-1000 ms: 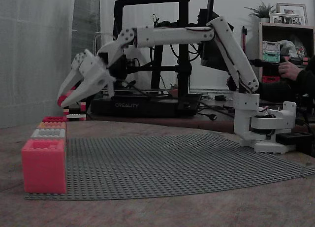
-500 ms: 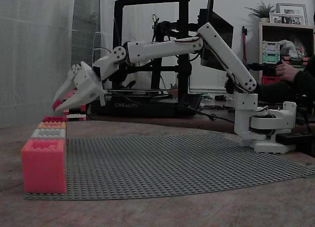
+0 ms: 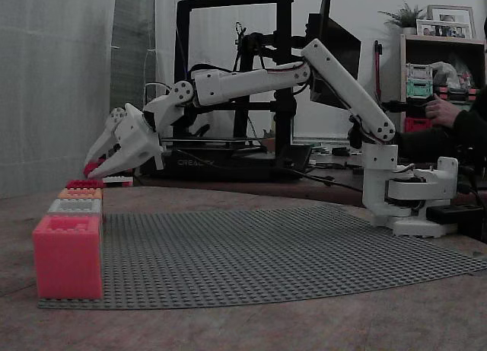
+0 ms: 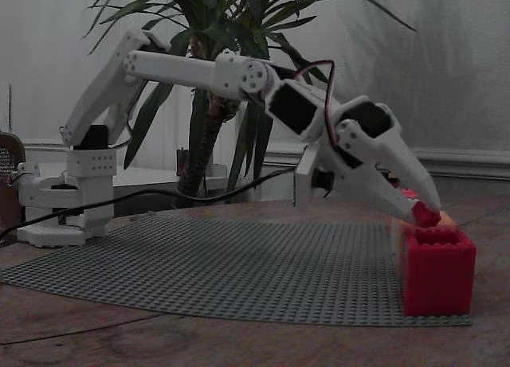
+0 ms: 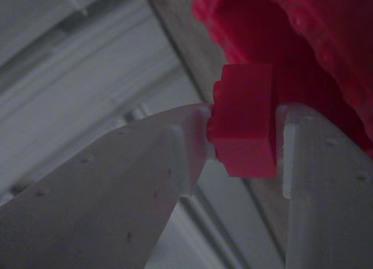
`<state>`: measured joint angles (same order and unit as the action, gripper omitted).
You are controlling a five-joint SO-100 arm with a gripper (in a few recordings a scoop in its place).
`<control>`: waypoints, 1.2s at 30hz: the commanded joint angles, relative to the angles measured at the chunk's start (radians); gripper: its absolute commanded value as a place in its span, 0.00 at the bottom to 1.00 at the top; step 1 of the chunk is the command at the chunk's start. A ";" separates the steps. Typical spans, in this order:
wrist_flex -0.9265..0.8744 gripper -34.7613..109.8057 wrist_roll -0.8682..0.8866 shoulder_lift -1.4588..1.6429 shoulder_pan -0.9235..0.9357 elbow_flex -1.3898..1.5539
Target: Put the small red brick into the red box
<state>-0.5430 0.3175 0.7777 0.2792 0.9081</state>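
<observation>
Reaching low over the end of the box row on the desk (image 3: 251,320), the gripper (image 3: 94,168) is clamped on the small red brick (image 5: 243,120), the red box (image 3: 84,184) just below and beyond it. A fixed view puts the brick (image 4: 425,216) just above a box rim; the wrist view shows both fingers (image 5: 175,158) pinching its sides.

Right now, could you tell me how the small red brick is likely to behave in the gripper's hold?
The small red brick looks rigid with flat sides, so it probably sits steady between the fingers. Being so tiny, it is likely light, and could twist out if the gripper knocks the red box.
</observation>
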 commanded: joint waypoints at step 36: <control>-0.091 0.24 -0.520 1.617 -0.238 1.657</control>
<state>-0.5998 -0.1795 2.1752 0.0522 2.3746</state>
